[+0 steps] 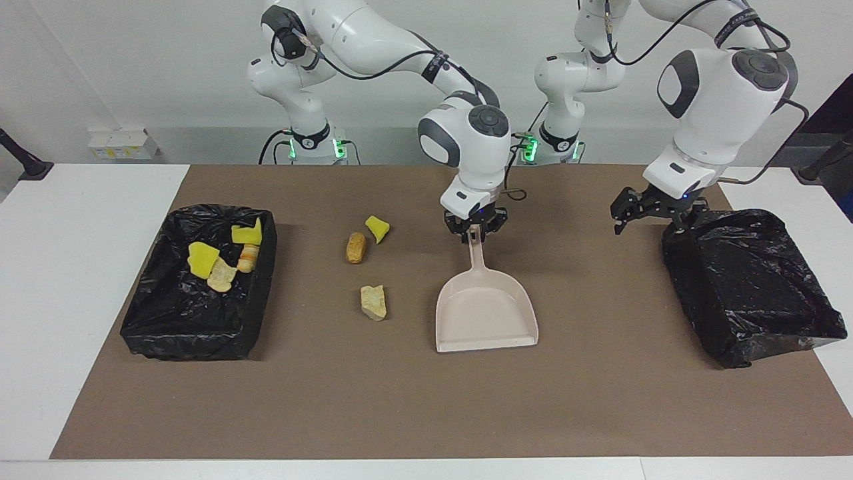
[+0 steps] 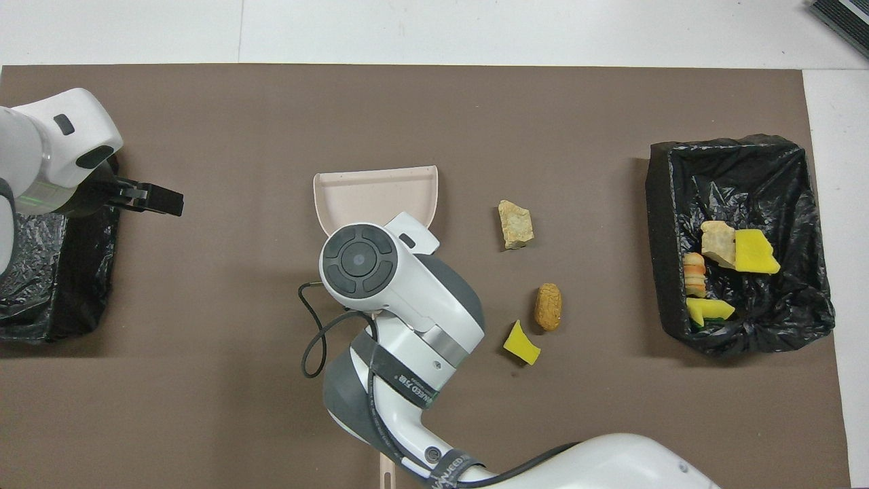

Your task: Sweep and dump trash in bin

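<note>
Facing view. Nearest the camera lies the dustpan [image 1: 485,312], flat on the brown mat [image 1: 426,407] that covers the desk [image 1: 80,267], its open mouth pointing away from the robots and its handle running back toward them. That seems a ready pose for sweeping: the pan's lip rests on the mat, beside the loose trash. The right gripper [image 1: 474,225] is opening above the handle, about half open and not gripping it. Three pieces of trash sit toward the right arm's end from the pan: a tan rocky lump [image 1: 374,302], a brown bread-like piece [image 1: 356,247] and a yellow chunk [image 1: 377,229] just beside it. Four more pieces already lie in the bin [image 1: 200,287], lined with black plastic, at the right arm's end, so the job looks roughly half done. The left gripper [image 1: 633,210] hangs over the edge of a second black-lined bin [image 1: 750,283] at the left arm's end, holding nothing; its fingers stand wide open. That arm is moving.

Overhead view. The right arm's wrist covers the handle, so the gripper is hidden; only the pan's scoop [image 2: 375,195] shows. The three loose pieces [image 2: 516,224] lie between the pan and the filled bin [image 2: 740,244]. Only the end of the brush's handle shows, below the right arm.
</note>
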`<move>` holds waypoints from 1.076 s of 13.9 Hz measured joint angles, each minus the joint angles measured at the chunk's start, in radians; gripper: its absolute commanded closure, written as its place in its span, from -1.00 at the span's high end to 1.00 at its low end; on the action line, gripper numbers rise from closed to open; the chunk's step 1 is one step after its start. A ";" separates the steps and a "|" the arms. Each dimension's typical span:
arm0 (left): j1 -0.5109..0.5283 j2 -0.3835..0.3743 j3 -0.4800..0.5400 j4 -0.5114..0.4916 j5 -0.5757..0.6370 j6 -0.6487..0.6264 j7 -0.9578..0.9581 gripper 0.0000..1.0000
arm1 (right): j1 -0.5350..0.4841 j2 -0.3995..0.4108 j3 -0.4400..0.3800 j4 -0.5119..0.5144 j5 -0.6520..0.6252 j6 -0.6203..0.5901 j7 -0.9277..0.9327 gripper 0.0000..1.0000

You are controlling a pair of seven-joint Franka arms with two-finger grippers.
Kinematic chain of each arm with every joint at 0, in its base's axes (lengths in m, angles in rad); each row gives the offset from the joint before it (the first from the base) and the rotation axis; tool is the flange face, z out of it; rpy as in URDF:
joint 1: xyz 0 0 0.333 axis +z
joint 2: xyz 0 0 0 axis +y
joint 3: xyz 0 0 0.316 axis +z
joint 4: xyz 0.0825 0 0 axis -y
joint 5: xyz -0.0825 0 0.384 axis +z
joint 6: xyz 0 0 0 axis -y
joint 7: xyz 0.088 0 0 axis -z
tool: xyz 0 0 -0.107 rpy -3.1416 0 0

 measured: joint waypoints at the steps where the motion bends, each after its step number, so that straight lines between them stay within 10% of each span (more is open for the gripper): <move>1: -0.007 0.007 -0.001 -0.018 0.000 0.029 0.001 1.00 | -0.030 -0.038 0.000 0.001 0.023 -0.029 -0.008 0.47; 5: -0.091 0.064 -0.003 -0.072 0.000 0.133 -0.022 1.00 | -0.215 -0.221 -0.002 0.002 0.087 -0.164 -0.137 1.00; 15: -0.433 0.123 -0.007 -0.190 0.000 0.291 -0.517 0.96 | -0.451 -0.432 -0.005 0.003 0.089 -0.356 -0.277 1.00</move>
